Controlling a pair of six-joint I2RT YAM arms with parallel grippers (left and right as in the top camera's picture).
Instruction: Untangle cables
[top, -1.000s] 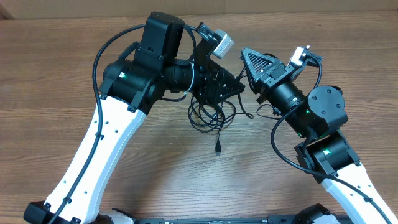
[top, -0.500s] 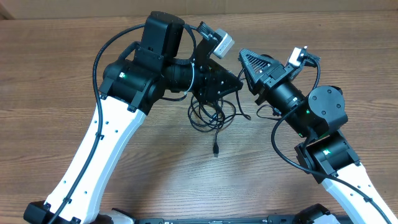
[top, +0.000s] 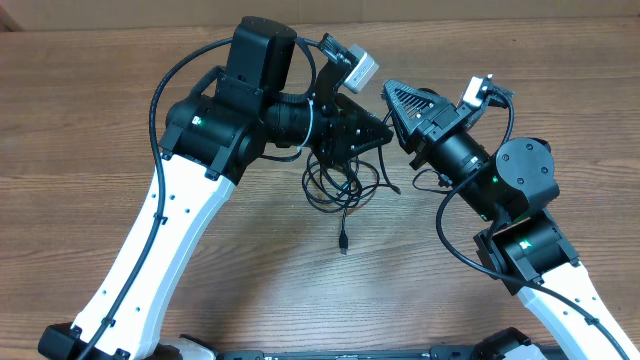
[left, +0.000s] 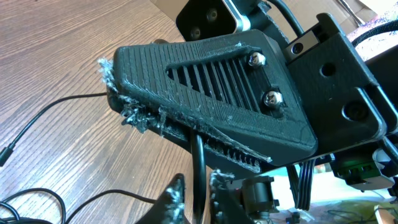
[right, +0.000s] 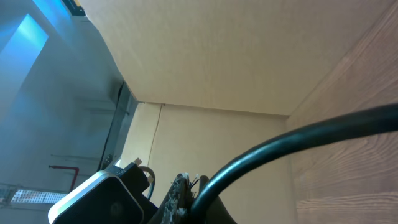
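Note:
The cables (top: 335, 185) lie as a small tangle of thin black loops on the wooden table, just below both grippers. One plug end (top: 343, 243) trails toward the front. My left gripper (top: 382, 134) and right gripper (top: 393, 105) meet tip to tip above the tangle. In the left wrist view my left gripper (left: 196, 188) is shut on one black cable (left: 198, 155), which rises into the seam between the right gripper's ribbed fingers (left: 205, 93). In the right wrist view my right gripper (right: 188, 185) is shut on a cable (right: 298, 134) that arcs off to the right.
Cardboard (top: 300, 10) lies along the table's far edge. Both white arm links reach in from the front corners, the left (top: 150, 250) and the right (top: 560, 300). The left arm's silver wrist camera (right: 99, 199) sits close beside the right gripper.
My left gripper's jaws have come together on the cable. The trailing plug end has slid a little to the left. Both grippers have stayed nearly in place.

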